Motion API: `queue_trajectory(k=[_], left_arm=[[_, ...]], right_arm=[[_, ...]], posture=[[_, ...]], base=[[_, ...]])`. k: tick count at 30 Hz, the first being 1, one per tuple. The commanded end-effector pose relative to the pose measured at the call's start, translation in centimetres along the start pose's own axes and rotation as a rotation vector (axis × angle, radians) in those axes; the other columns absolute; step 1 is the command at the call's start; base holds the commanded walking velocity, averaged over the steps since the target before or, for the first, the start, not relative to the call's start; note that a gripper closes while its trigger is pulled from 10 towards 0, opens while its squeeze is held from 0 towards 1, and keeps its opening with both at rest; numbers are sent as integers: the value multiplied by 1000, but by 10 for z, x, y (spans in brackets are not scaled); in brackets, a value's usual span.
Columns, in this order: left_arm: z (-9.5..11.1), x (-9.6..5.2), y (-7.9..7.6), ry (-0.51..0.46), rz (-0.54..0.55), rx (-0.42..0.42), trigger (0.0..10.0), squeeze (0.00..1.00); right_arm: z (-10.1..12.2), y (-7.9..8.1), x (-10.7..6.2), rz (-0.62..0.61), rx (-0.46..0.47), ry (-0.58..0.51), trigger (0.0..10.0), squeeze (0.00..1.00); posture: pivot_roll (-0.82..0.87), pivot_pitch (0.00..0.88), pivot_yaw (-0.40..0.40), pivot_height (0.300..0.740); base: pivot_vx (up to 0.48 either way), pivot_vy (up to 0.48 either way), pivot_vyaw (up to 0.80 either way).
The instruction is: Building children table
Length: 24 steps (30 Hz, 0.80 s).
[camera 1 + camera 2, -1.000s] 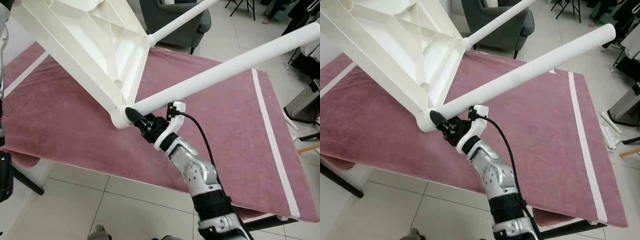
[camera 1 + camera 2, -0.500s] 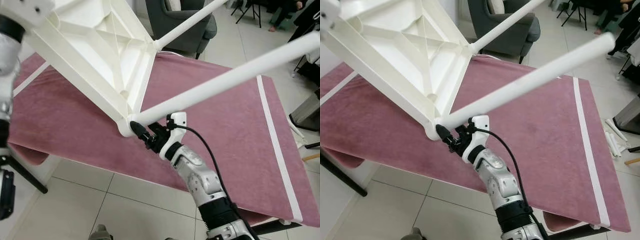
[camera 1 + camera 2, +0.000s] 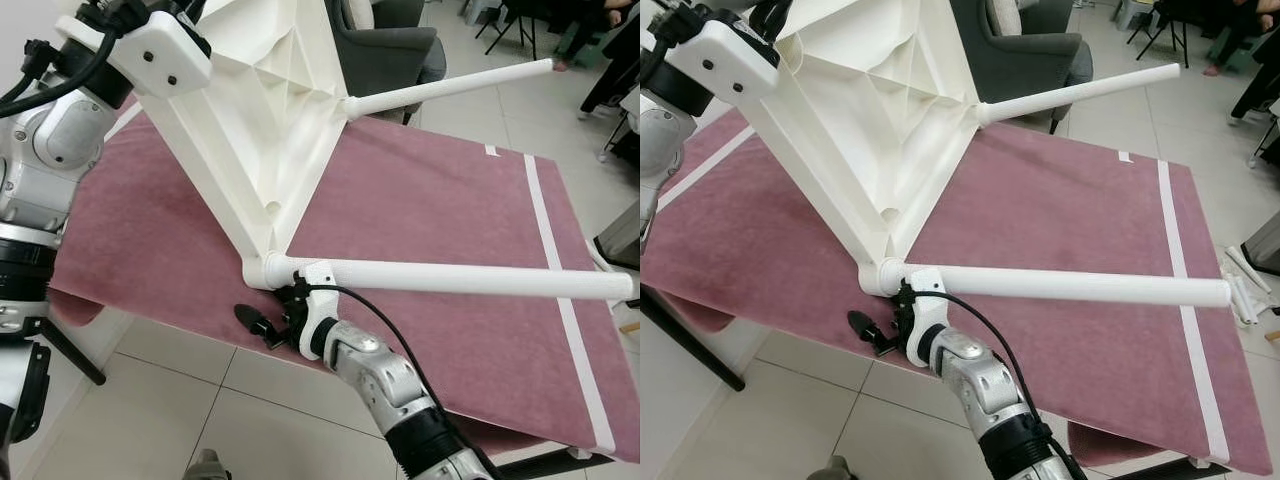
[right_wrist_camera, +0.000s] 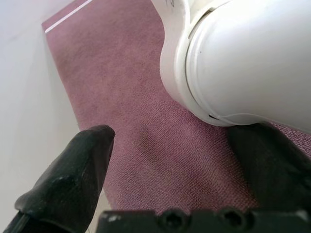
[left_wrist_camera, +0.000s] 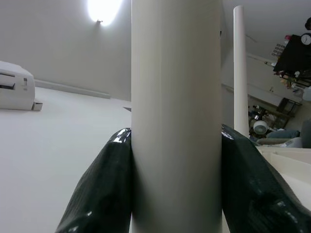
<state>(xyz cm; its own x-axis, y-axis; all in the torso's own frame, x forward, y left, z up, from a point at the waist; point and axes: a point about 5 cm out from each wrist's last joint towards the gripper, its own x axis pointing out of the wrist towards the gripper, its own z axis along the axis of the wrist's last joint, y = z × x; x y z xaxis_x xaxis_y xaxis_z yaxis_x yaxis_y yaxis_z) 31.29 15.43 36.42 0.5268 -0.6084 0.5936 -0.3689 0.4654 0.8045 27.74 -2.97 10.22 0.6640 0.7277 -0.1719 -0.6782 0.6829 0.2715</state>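
You see the white moulded plastic tabletop (image 3: 255, 110) tilted above the mauve towel-covered bench (image 3: 430, 210), its near corner socket (image 3: 880, 276) resting at the front edge. The long white tubular leg (image 3: 1080, 287) runs from that socket toward your right. The right end effector (image 3: 872, 334), spread and empty, sits just below the socket; the left end effector (image 5: 177, 179) clamps another white leg (image 5: 176, 97).

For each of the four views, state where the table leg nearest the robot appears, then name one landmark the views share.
Left eye: nearest table leg crosses the lower middle.
Right eye: it lies lower centre.
Left wrist: I cannot tell which leg is clamped.
Right wrist: its socket end sits upper right.
Shared landmark: white table.
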Motion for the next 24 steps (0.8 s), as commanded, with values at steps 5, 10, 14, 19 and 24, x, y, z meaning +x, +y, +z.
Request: queue_trajectory(k=[5, 10, 14, 19, 24], left_arm=[[16, 1, -8, -93, -12, -25, 0, 0], [22, 3, -9, -120, -7, -39, 0, 0], [25, 4, -8, -136, 4, -46, 0, 0], [31, 8, -7, -161, 15, -56, 0, 0], [37, 10, -15, -183, 1, -87, 0, 0]], right_arm=[[0, 3, -19, 112, -85, 38, 10000, 0], [-2, -16, -35, 15, -49, 73, 10000, 0], [0, -31, -34, -105, 8, 48, 10000, 0], [5, -44, -31, -224, 83, 2, 10000, 0], [14, -16, -43, -30, -103, 4, 10000, 0]], posture=[[154, 0, -38, 740], [149, 0, -36, 740], [147, 0, -35, 740], [147, 0, -30, 740], [152, 0, -33, 740]], base=[[0, 0, 0], [0, 0, 0], [0, 0, 0], [0, 0, 0], [0, 0, 0]])
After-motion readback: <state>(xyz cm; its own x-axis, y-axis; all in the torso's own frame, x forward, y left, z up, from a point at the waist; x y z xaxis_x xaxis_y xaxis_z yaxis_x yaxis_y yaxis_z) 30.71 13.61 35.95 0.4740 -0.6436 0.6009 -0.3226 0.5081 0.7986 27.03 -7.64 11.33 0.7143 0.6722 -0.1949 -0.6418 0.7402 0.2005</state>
